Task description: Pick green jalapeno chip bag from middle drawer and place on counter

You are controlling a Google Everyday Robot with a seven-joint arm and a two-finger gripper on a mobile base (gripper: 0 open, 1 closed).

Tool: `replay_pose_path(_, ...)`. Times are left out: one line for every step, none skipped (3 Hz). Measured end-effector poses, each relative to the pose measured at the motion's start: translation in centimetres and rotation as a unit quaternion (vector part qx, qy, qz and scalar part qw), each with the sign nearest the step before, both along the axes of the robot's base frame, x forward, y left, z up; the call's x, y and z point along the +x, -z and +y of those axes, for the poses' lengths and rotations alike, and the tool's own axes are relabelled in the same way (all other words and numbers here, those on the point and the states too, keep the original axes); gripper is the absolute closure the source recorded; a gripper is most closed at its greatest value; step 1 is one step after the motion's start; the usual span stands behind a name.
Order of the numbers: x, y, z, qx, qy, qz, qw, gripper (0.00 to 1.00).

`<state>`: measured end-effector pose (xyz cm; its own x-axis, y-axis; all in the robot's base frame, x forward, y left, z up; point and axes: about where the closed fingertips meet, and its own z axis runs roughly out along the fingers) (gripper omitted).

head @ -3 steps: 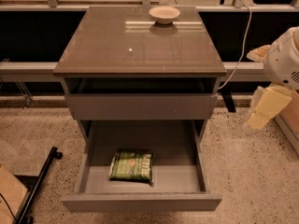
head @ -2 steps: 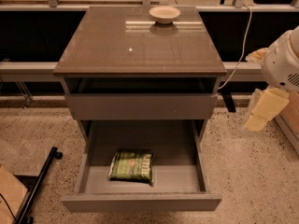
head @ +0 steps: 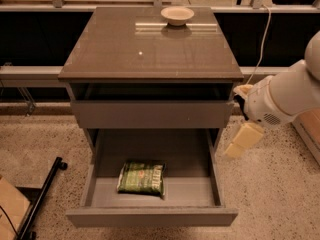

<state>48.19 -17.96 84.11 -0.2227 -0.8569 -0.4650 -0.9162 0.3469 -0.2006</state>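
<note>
Setting: a robot test area in a commercial or lab-type building. Indicators: speckled terrazzo floor (head: 280,194), metal railing (head: 30,74) behind a free-standing drawer cabinet (head: 150,114), and a black stand leg (head: 44,194) on the floor at left. The robot's hand (head: 243,140) hangs just right of the cabinet.

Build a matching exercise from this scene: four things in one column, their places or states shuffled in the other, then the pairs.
Things
1. green jalapeno chip bag
2. bowl
3. gripper
4. middle drawer

Places or states
A. pulled open
B. standing at the back of the counter
C. outside the middle drawer, beside its right wall
D. lying flat inside the middle drawer

Pairs: 1-D, 2-B, 3-C, 4-A
</note>
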Motion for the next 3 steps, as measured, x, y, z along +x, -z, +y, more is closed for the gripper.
replay_pose_path(1.9,5.0,2.1,0.047,0.003,-0.001,0.9989,0.0)
replay_pose_path(3.0,9.3,3.8,0.079,-0.01,0.035,0.9962,0.0)
replay_pose_path(3.0,9.3,3.8,0.079,-0.01,0.035,0.9962,0.0)
